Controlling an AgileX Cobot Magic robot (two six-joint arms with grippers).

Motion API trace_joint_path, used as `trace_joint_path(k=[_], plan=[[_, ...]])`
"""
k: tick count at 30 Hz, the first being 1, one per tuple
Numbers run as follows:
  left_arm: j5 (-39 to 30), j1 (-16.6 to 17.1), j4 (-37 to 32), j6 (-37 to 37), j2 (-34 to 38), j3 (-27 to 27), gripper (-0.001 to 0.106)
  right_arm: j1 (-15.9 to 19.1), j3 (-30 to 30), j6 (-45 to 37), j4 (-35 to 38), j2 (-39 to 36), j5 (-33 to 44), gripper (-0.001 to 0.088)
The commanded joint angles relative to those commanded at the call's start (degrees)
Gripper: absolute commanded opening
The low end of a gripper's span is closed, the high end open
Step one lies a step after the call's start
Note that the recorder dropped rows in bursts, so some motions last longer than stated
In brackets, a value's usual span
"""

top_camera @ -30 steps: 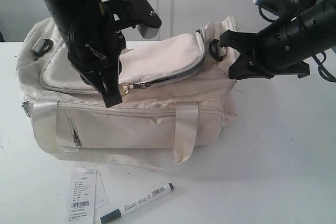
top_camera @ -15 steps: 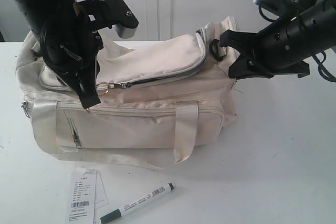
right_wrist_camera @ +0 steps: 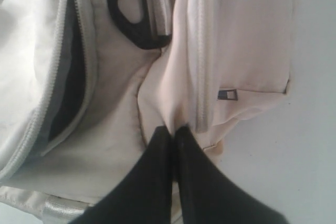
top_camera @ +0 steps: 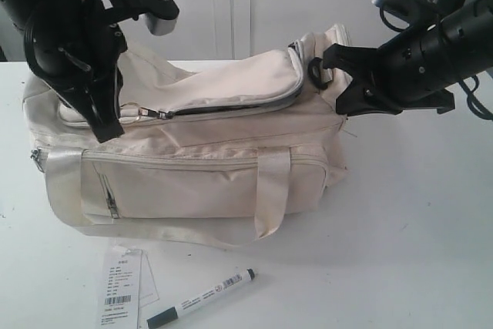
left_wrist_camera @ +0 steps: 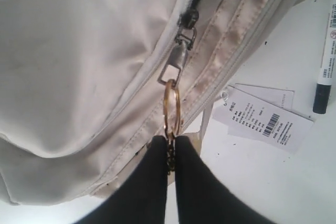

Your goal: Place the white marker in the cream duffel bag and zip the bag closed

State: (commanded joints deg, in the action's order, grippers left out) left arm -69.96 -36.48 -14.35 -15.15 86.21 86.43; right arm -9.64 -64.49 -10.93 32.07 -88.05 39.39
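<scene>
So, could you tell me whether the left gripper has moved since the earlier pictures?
Yes. The left gripper, shut on the zipper ring, has travelled leftward along the cream duffel bag top, away from the unmoved white marker.

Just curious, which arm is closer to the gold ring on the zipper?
Left. The left fingers pinch the gold ring; the right fingers grip the cream duffel bag at its far end.

The tag (top_camera: 121, 290) print is too small for me to read, and its lower edge runs off frame. On the left wrist view the white marker (left_wrist_camera: 326, 61) is cut by the frame edge, print blurred. My left arm (top_camera: 62, 44) covers the cream duffel bag (top_camera: 192, 182) top at its left end. The bag opening (right_wrist_camera: 71, 93) is dark inside. The zipper ring (left_wrist_camera: 171, 106) disappears between left pincer (left_wrist_camera: 171, 139) fingers; right pincer (right_wrist_camera: 171, 128) tips sit buried in bag fabric.
</scene>
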Motion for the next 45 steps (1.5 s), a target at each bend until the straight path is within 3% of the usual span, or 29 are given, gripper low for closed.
trace_joint_path(k=[11, 16, 29, 34, 41, 43, 45], plan=[[0.0, 0.5, -1.7, -0.2, -0.9, -0.7, 0.000, 0.0, 0.0, 0.0, -0.1, 0.0, 0.0, 0.0000], [0.0, 3.9, -0.1, -0.2, -0.9, -0.7, 0.000, 0.0, 0.0, 0.0, -0.1, 0.0, 0.1, 0.0000], [0.0, 8.3, 0.7, -1.8, -1.7, -0.7, 0.000, 0.0, 0.0, 0.0, -0.6, 0.0, -0.3, 0.0000], [0.0, 10.5, 2.5, -3.2, -2.5, -2.7, 0.000, 0.0, 0.0, 0.0, -0.6, 0.0, -0.3, 0.0000], [0.0, 10.7, 2.6, -4.0, -2.5, -6.5, 0.000, 0.0, 0.0, -0.5, -0.9, 0.0, -0.8, 0.0001], [0.0, 10.7, 4.0, -3.9, -2.6, -6.5, 0.000, 0.0, 0.0, -0.6, -0.6, 0.0, -0.1, 0.0070], [0.1, 10.7, 4.6, -3.9, -2.8, -6.5, 0.000, 0.0, -0.2, -2.3, -0.6, 0.2, 1.7, 0.0237]])
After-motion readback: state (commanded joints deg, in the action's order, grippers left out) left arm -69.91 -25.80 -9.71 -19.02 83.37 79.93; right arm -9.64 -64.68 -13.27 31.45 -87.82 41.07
